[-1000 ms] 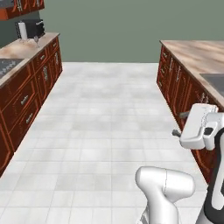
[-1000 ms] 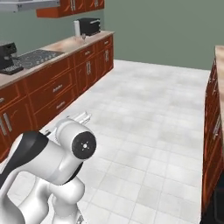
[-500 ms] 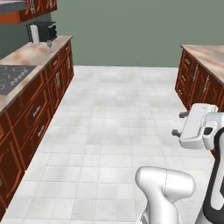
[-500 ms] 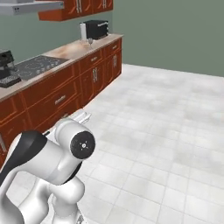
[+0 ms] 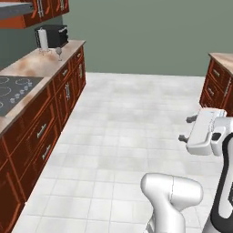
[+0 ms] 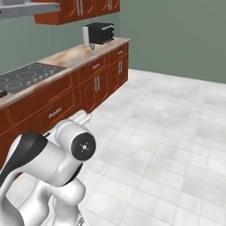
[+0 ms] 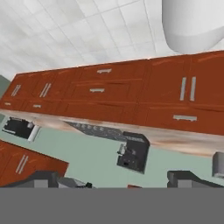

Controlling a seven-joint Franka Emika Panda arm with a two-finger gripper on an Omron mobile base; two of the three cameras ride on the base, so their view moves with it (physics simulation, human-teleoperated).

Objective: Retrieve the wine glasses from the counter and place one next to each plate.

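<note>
You were still at the start of the job: as far as these views showed, no glass had been picked up, and no plates were in sight to set one beside. One wine glass stood at the far end of the counter, just in front of the black toaster and beside a white paper-towel roll; in the right base view the same glass was a small shape near the toaster. I could not make out a second glass. Your gripper hung over open floor, well apart from the counter, carrying nothing that I could see; whether its jaws were wide or narrow I cannot tell you. Compared with half a second before, the whole picture had shifted: the base had turned, so the cooktop and left cabinets sat larger and nearer, while the arm's pose looked unchanged.
</note>
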